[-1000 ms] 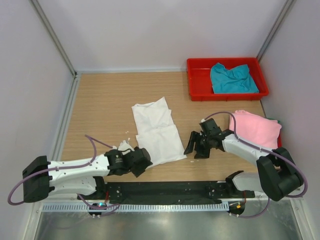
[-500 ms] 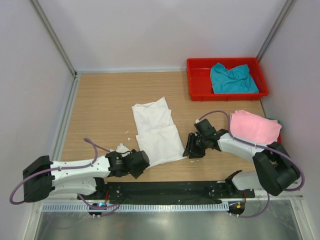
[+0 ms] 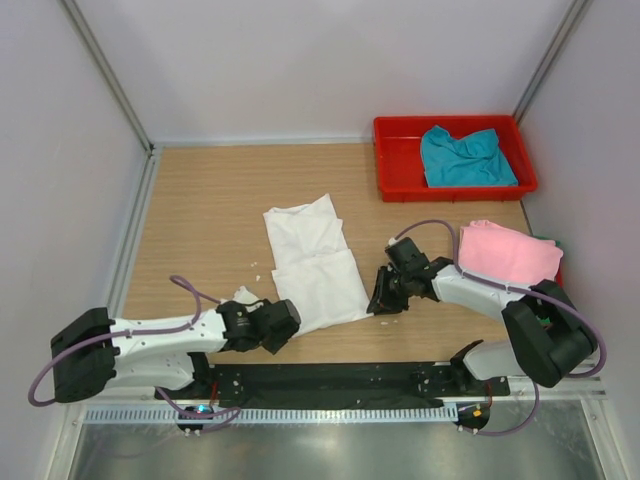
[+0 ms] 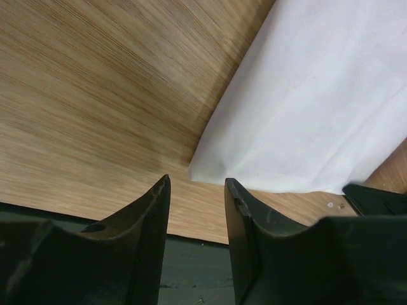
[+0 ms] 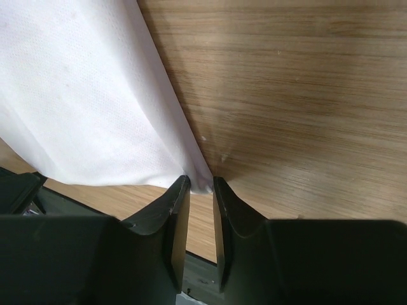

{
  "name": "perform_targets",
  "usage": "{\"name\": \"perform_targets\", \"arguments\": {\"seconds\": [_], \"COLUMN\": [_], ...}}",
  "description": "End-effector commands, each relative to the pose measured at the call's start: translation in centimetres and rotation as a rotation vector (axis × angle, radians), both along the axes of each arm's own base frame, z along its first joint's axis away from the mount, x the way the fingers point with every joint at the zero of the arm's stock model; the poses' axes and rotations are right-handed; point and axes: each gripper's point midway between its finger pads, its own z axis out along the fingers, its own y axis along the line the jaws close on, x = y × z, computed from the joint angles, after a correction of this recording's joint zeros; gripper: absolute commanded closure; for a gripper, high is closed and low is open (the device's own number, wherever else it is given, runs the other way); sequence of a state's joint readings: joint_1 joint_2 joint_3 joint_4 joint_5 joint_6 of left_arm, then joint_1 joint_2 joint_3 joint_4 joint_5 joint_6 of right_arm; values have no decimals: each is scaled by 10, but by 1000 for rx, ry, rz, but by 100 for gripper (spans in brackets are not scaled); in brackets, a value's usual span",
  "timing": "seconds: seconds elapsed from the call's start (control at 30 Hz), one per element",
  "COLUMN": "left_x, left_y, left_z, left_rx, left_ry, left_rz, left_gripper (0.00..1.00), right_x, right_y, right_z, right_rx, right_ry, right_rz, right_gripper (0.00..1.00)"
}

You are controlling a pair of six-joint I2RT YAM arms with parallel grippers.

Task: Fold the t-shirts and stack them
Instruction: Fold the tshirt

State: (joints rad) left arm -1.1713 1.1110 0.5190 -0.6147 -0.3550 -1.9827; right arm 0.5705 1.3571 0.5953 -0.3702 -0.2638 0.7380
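The white t-shirt (image 3: 315,262) lies partly folded in the middle of the table. My right gripper (image 3: 380,298) is at its near right corner. In the right wrist view the jaws (image 5: 201,184) are nearly together, with that corner of white cloth (image 5: 95,108) pinched between the tips. My left gripper (image 3: 284,326) is at the near left corner. Its jaws (image 4: 197,185) are open and empty, and the white cloth's corner (image 4: 318,108) lies just ahead of the tips. A folded pink t-shirt (image 3: 510,255) lies at the right. A crumpled teal t-shirt (image 3: 465,155) sits in the red tray (image 3: 398,165).
A thin dark green edge (image 3: 546,241) shows behind the pink shirt. A small white flap (image 3: 243,296) lies by the left wrist. The black base strip (image 3: 330,380) runs along the near edge. White walls close in the left, back and right sides.
My right gripper has moved left to the white shirt's near right corner and narrowed its jaws on it. My left gripper has shifted slightly down towards the near left corner.
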Motion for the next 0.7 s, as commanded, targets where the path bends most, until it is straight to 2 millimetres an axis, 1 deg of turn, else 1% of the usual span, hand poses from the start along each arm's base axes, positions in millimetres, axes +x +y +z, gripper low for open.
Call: {"name": "perform_targets", "arguments": {"seconds": [0.0,0.13,0.2,0.27,0.33,0.43,0.5,0.53,0.57,0.6,0.63,0.67], "left_x": [8,11,12,13,14,14,15,15,16,16,16,20], "left_y": [-4,-1,-2,-3,-4,-4,-6,-7,-10,-13,-17,-29], "left_z": [1,-6,-6,-6,-6,-7,-7,-7,-3,0,5,23], "left_rx": [6,41,40,41,33,32,30,28,20,20,18,2], "left_ry": [-16,-5,-9,-11,-20,-17,-16,-18,-24,-25,-22,-39], "left_rz": [25,28,26,24,22,23,18,12,2,-9,-25,-60], "left_gripper": [60,61,62,65,68,76,83,93,100,100,100,100], "right_x": [15,15,16,16,15,15,14,13,10,10,3,2], "right_y": [9,10,10,11,11,13,13,12,12,13,8,7], "right_z": [9,9,9,10,9,10,10,10,11,16,17,22], "right_rx": [21,21,20,20,22,26,25,24,19,23,0,-7], "right_ry": [-52,-58,-58,-60,-56,-57,-57,-49,-40,-44,-26,-31], "right_rz": [-4,-3,-3,-1,3,14,17,19,26,37,42,41], "right_gripper": [73,73,75,78,80,83,90,93,99,99,99,99]}}
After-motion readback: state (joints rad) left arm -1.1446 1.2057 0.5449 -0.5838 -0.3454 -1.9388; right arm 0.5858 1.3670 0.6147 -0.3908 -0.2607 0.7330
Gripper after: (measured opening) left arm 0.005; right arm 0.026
